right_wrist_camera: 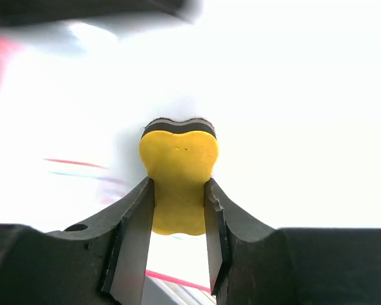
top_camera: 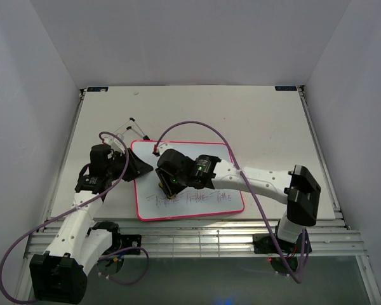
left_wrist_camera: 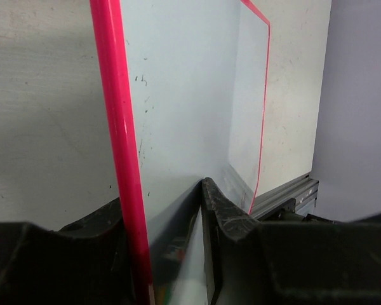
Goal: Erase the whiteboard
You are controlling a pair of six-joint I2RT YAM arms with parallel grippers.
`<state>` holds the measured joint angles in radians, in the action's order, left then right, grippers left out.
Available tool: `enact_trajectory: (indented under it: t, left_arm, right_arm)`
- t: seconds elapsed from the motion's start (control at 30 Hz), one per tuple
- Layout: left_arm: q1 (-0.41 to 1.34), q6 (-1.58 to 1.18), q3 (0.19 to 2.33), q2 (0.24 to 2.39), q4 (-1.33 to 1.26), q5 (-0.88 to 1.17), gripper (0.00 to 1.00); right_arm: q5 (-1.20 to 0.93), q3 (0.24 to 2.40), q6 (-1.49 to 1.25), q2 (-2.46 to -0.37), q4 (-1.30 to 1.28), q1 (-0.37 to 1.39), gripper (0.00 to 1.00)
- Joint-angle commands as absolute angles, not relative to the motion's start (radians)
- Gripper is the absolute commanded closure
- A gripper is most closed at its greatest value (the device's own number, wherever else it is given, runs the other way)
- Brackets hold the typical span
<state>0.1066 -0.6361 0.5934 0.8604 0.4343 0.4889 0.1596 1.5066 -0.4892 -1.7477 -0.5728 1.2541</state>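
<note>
The whiteboard [top_camera: 206, 152], white with a pink-red frame, is held up off the table with a row of pink-grey handwriting [top_camera: 193, 198] near its front edge. My left gripper [top_camera: 141, 166] is shut on the board's left edge; in the left wrist view the frame [left_wrist_camera: 117, 127] runs between the jaws. My right gripper [top_camera: 170, 189] is shut on a yellow eraser block [right_wrist_camera: 178, 175] with a black felt face, pressed onto the board's left part by the writing. The board fills the right wrist view [right_wrist_camera: 292, 114], with blurred marks at the left.
Thin silver stand legs [top_camera: 128, 127] with black tips stick out behind the board's far left corner. The aluminium rail [top_camera: 203, 238] runs along the table's near edge. White enclosure walls stand on three sides.
</note>
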Motion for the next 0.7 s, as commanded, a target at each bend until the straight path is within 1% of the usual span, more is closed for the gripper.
enact_trajectory:
  t: [0.0, 0.03, 0.13, 0.23, 0.3, 0.43, 0.47, 0.57, 0.6, 0.67]
  left_arm:
    - [0.113, -0.506, 0.617, 0.844, 0.354, 0.377, 1.0]
    - [0.114, -0.508, 0.615, 0.845, 0.356, 0.377, 1.0]
    - [0.114, -0.508, 0.615, 0.85, 0.354, 0.379, 1.0]
    - [0.114, -0.508, 0.617, 0.861, 0.356, 0.383, 1.0]
    - [0.113, -0.508, 0.617, 0.865, 0.354, 0.38, 1.0]
    - [0.114, -0.508, 0.617, 0.865, 0.354, 0.377, 1.0]
    - [0.112, -0.508, 0.617, 0.865, 0.356, 0.377, 1.0]
    - [0.113, -0.508, 0.615, 0.867, 0.357, 0.379, 1.0]
    - [0.114, -0.508, 0.615, 0.867, 0.356, 0.379, 1.0]
    - [0.114, -0.508, 0.615, 0.867, 0.356, 0.379, 1.0]
  right_arm:
    - [0.288, 1.346, -0.525, -1.686, -0.663, 1.191, 0.67]
    - [0.29, 1.26, -0.529, -1.665, -0.657, 1.172, 0.67]
    - [0.291, 1.113, -0.548, -1.576, -0.638, 1.106, 0.67]
    - [0.262, 1.08, -0.546, -1.508, -0.615, 1.089, 0.67]
    - [0.18, 1.094, -0.54, -1.494, -0.566, 1.098, 0.67]
    - [0.108, 1.208, -0.535, -1.545, -0.476, 1.224, 0.67]
    - [0.095, 1.282, -0.531, -1.593, -0.471, 1.247, 0.67]
    - [0.063, 1.4, -0.512, -1.696, -0.449, 1.33, 0.67]
    - [0.049, 1.487, -0.506, -1.724, -0.459, 1.362, 0.67]
    - [0.043, 1.58, -0.483, -1.8, -0.483, 1.393, 0.67]
